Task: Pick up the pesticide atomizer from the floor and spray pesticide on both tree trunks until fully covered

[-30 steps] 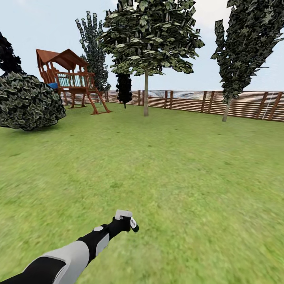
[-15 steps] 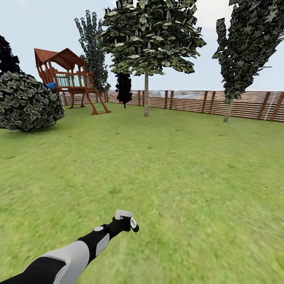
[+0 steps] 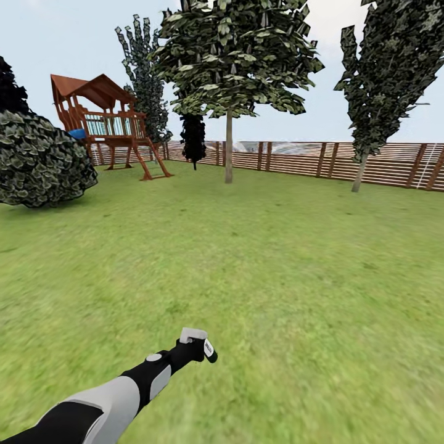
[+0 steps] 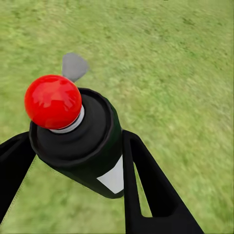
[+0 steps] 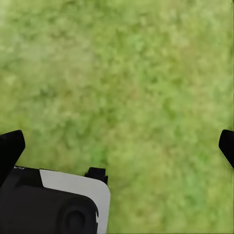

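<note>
Both black fingers [image 4: 141, 180] of your left gripper [image 4: 78, 161] are clamped against the sides of the pesticide atomizer [image 4: 83, 141], a dark bottle with a white label and a red ball on its cap. From the head camera that gripper [image 3: 200, 351] sits at about six o'clock, low over the grass lawn [image 3: 277, 277], with the atomizer [image 3: 208, 350] at the end of the outstretched arm. Your right gripper [image 5: 119, 146] hangs above grass with its two fingertips [image 5: 10, 146] spread far apart and nothing between them. One tree [image 3: 231, 55] stands at twelve o'clock, its trunk [image 3: 229, 148] in front of the slatted wooden fence [image 3: 296, 157]. Another tree [image 3: 385, 68] rises at two o'clock beside that fence. At ten o'clock you have a wooden play tower [image 3: 102, 123] and a round leafy bush [image 3: 40, 160]
</note>
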